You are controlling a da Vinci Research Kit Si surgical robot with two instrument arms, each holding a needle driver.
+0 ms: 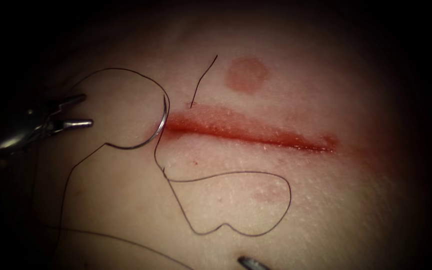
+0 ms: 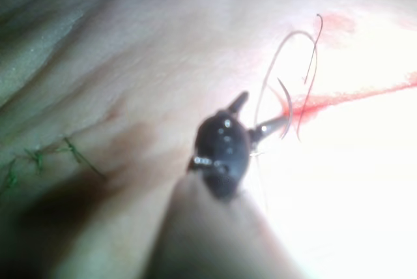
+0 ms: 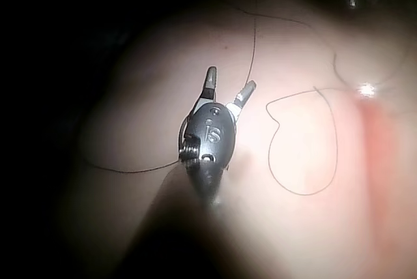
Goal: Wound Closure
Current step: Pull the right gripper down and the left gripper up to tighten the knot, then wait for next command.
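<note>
The tissue point(image 1: 286, 210) has a red cut point(image 1: 251, 134) running left to right. The curved needle point(image 1: 160, 129) lies at the cut's left end, held by neither tool; it seems to rest on the surface. Dark thread point(image 1: 236, 173) leaves the needle and loops below the cut. A short thread end point(image 1: 203, 80) stands up above the cut. My left tool point(image 1: 87, 110) hangs left of the needle, jaws open and empty. It is also in the left wrist view point(image 2: 259, 113), close to the needle point(image 2: 285, 106). My right tool point(image 3: 230, 80) is open and empty beside a thread loop point(image 3: 306, 191); its tip point(image 1: 253, 262) sits below the cut.
A round reddish mark point(image 1: 246, 75) lies above the cut. Red fluid stains the cut's edges point(image 2: 352, 96). Green stitches point(image 2: 39, 158) mark the tissue far from the cut. More thread point(image 1: 126, 242) trails along the lower left.
</note>
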